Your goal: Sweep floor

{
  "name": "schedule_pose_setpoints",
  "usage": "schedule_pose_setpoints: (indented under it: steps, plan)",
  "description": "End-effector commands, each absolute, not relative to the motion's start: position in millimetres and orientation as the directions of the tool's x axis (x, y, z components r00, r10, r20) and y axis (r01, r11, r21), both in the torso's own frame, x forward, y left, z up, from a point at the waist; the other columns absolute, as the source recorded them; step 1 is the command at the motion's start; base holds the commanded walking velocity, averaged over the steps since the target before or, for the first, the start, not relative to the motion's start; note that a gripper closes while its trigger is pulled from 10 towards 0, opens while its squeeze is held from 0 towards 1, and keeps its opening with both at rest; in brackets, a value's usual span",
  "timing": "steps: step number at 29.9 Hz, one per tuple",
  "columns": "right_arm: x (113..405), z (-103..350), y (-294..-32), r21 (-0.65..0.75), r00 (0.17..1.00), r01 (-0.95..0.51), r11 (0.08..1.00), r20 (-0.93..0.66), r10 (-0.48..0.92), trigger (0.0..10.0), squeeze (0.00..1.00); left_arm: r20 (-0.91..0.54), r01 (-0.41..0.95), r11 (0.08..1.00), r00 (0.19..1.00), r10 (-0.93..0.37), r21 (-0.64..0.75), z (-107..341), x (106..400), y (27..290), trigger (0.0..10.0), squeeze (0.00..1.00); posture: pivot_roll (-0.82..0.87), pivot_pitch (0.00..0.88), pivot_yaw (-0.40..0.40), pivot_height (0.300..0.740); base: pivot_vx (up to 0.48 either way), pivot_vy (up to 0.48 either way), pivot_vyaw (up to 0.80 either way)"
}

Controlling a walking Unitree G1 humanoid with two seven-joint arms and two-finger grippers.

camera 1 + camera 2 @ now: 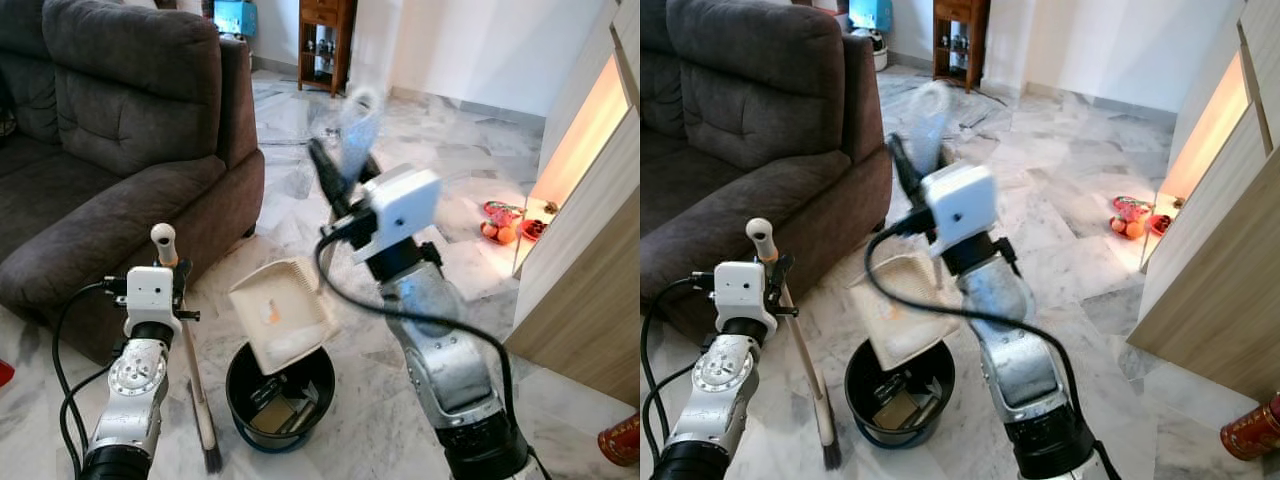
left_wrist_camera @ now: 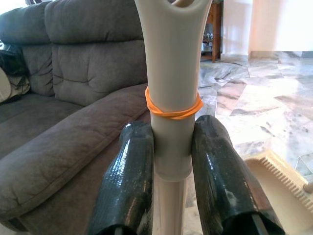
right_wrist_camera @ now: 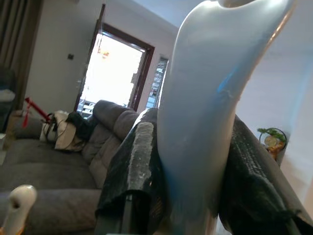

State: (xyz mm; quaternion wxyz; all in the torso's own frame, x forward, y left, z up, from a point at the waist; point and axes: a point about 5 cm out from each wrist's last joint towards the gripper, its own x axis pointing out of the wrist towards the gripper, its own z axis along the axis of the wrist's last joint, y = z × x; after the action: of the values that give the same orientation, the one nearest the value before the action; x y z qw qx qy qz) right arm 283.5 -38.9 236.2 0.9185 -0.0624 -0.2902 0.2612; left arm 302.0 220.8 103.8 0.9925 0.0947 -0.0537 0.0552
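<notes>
A: Holding what, the left gripper (image 2: pixel 171 161)?

B: Its two fingers (image 2: pixel 128 181) are clamped on the broom (image 1: pixel 186 345) handle, one on each side, just below an orange rubber band (image 2: pixel 172 108) wrapped around the pale grip. The broom stands nearly upright, tilted slightly, with its dark bristles on the floor (image 1: pixel 420 130) beside the bin (image 1: pixel 280 395). The handle's rounded top rises above the wrist.

A: State of the right gripper (image 3: pixel 190 166)?

B: Closed on the dustpan (image 1: pixel 280 312) handle. In the right wrist view, the pale blue-white handle sits squeezed between the two black fingers (image 3: pixel 139 166). In the head views the handle top appears blurred above the wrist camera housing.

A: Position of the dustpan?

B: The cream pan is tipped over the bin, its lower edge at the rim of the bin. A small orange scrap lies on the pan's inner surface.

A: Contents of the bin?

B: The round black bin stands on the marble floor between the two arms. Flat scraps, brown and dark, lie at its bottom; what they are cannot be told.

A: Surroundings?

B: A grey sofa (image 1: pixel 110 130) stands to the robot's left, near the broom. A wooden cabinet (image 1: pixel 590 250) runs along the right, with red and orange items (image 1: pixel 505 225) on the floor at its lit base. A small wooden shelf (image 1: pixel 325 40) stands against the far wall.
</notes>
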Motion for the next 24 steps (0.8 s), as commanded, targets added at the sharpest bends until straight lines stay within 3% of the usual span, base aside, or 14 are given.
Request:
schedule_pose_setpoints:
  steps: [1,7,18,24]
  plan:
    - [271,257,-34,-0.276,0.612,-0.452,0.848,0.596,0.520,10.0,0.00,0.179,-0.118,0.977,0.980,0.086,0.175,117,305,218,10.0,0.00,0.04,0.000,-0.020,0.740,0.000,0.000,0.00]
    - [267,259,-29,-0.284,0.582,-0.482,0.829,0.603,0.546,10.0,0.00,0.180,-0.117,0.978,0.980,0.085,0.175,117,306,218,10.0,0.00,0.04,0.000,-0.021,0.740,0.000,0.000,0.00]
    - [248,256,-8,-0.470,0.441,-0.518,0.715,0.569,0.694,10.0,0.00,0.179,-0.115,0.978,0.980,0.084,0.174,117,306,218,10.0,0.00,0.04,0.000,-0.019,0.740,0.000,0.000,0.00]
    - [246,254,-6,-0.470,0.430,-0.539,0.699,0.561,0.708,10.0,0.00,0.179,-0.115,0.978,0.980,0.083,0.173,117,306,217,10.0,0.00,0.04,0.000,-0.018,0.740,0.000,0.000,0.00]
